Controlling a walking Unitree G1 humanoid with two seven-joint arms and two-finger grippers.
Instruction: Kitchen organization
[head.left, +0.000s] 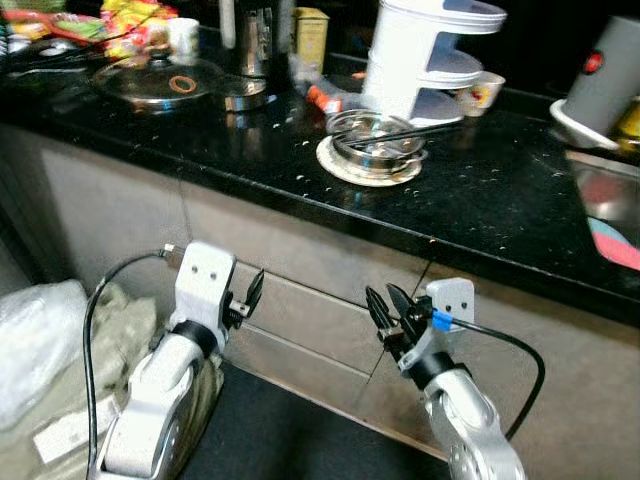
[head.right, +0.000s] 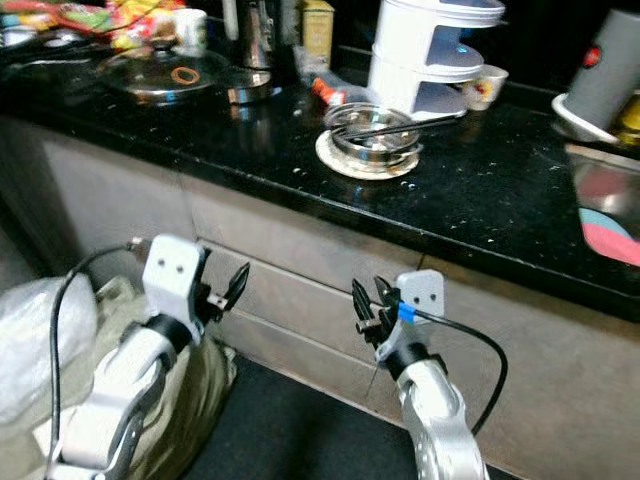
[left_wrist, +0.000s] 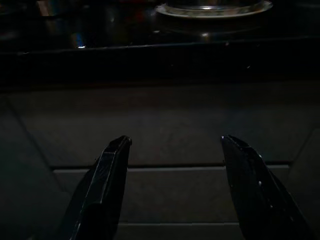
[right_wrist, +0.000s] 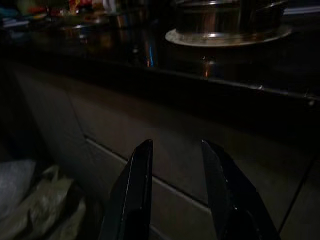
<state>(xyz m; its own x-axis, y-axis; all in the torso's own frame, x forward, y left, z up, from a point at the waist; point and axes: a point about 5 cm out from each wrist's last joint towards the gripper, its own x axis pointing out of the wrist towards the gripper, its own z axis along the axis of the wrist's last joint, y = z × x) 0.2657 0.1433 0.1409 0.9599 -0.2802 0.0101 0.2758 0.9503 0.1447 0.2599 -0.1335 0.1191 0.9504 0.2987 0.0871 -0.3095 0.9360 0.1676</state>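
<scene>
Below the edge of the black worktop (head.left: 480, 200), both of the robot's arms are hanging in front of the grey cabinet fronts (head.left: 300, 270), and the kitchen tidying is looking barely begun, judging by how much is sitting out. On the worktop a steel bowl (head.left: 375, 135) is resting on a white plate (head.left: 345, 165) with dark chopsticks (head.left: 420, 132) lying across it; a glass pot lid (head.left: 160, 80), a steel jug (head.left: 255, 45), a white stacked rack (head.left: 430, 55), a small cup (head.left: 482, 92) and bright snack packets (head.left: 130, 25) are crowding the back, and a grey cup (head.left: 608, 80) is standing in a holder near the sink (head.left: 605, 190). The left hand (head.left: 247, 298) is pointing at the cabinet with fingers spread wide, holding and touching nothing. The right hand (head.left: 388, 305) is also empty, its fingers parted by a narrower gap, well short of the bowl above. Plastic bags (head.left: 40, 340) are lying on the floor beside the left arm
</scene>
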